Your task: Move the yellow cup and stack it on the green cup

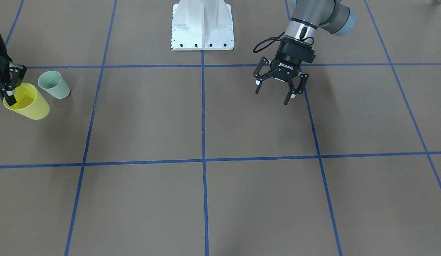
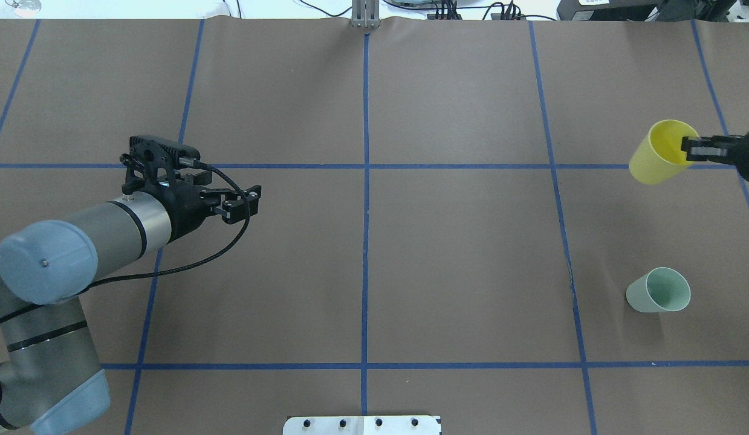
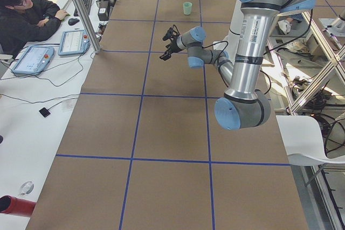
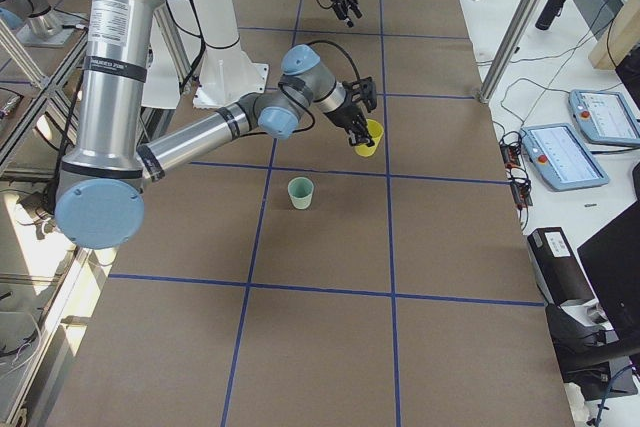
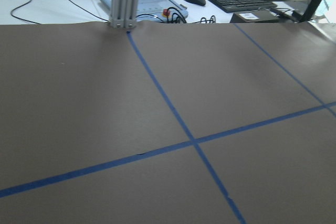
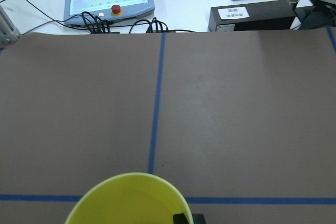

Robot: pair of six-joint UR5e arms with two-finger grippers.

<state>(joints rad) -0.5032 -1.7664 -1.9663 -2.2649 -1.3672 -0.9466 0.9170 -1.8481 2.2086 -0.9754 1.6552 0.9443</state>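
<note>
The right pincer (image 2: 691,149) grips the yellow cup (image 2: 655,157) by its rim at the far right end of the counter (image 2: 459,254). The jaws are drawn nearly together on the wall, with one finger (image 6: 181,217) inside the mouth and the other outside. The cup hangs below and ahead of the pincer, mouth up and leaning a little. The views do not settle whether its base touches the brown counter.

The green cup (image 2: 658,291) stands upright and open-mouthed near the right pincer, on the side toward the robot's base. It is clear of the yellow cup and nothing holds it. In the front-facing view it sits just beside the yellow cup (image 1: 28,103), with a strip of counter between the two. In the view from the robot's right, the green cup (image 4: 301,192) sits nearer the camera than the gripped cup (image 4: 370,137).

The left pincer (image 1: 273,94) hovers over the other half of the counter, its jaws spread wide and holding nothing. Both cups lie well apart from it, across the blue tape (image 1: 203,117) that runs down the middle of the counter. Its wrist camera shows bare brown surface and crossing tape lines, with a desk beyond.

A person (image 3: 24,17) sits at a white desk beyond the counter's edge.
</note>
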